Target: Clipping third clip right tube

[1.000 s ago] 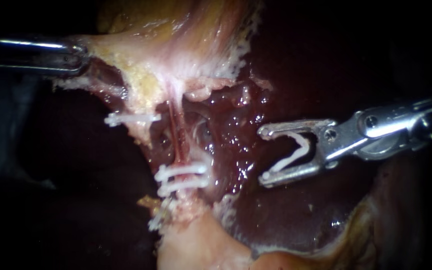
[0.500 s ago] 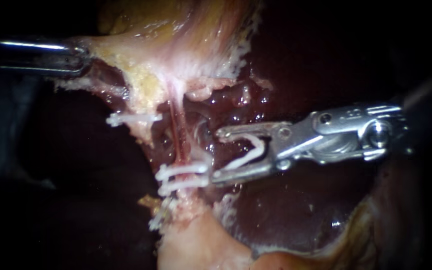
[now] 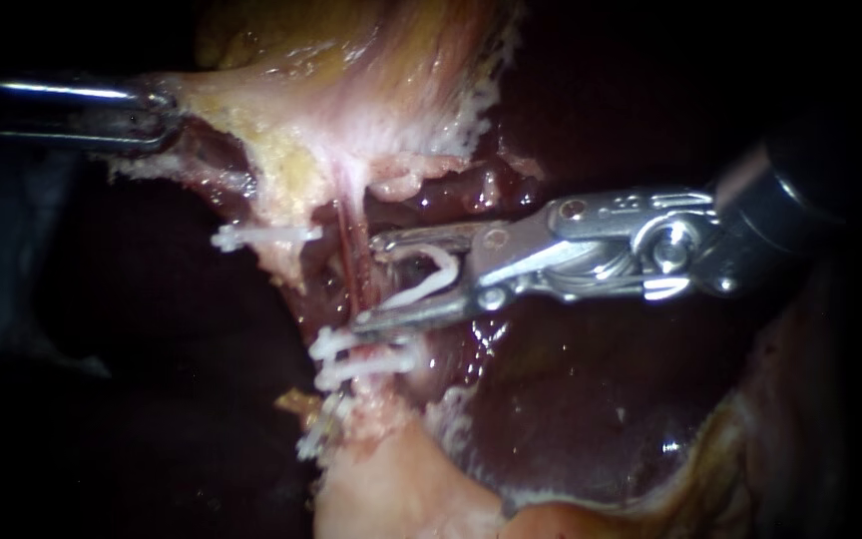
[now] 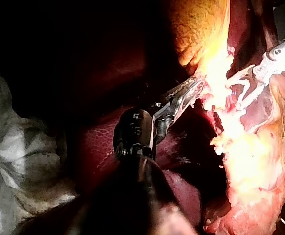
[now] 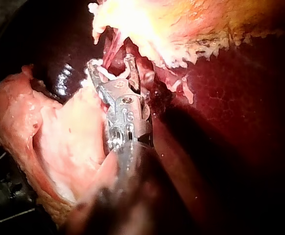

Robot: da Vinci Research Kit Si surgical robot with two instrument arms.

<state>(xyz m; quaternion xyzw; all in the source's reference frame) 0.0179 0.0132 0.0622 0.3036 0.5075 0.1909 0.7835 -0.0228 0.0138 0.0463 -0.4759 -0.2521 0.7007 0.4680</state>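
Endoscope view: two instruments (image 3: 157,115) (image 3: 366,281), one loaded clip (image 3: 429,279)

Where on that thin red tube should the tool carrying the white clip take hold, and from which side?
The bare stretch of the tube above the two closed clips, below the pale tissue that the left instrument grips. Come from the view's right, crosswise: the tube runs upright, and the right instrument, holding an open clip, is lined up so.
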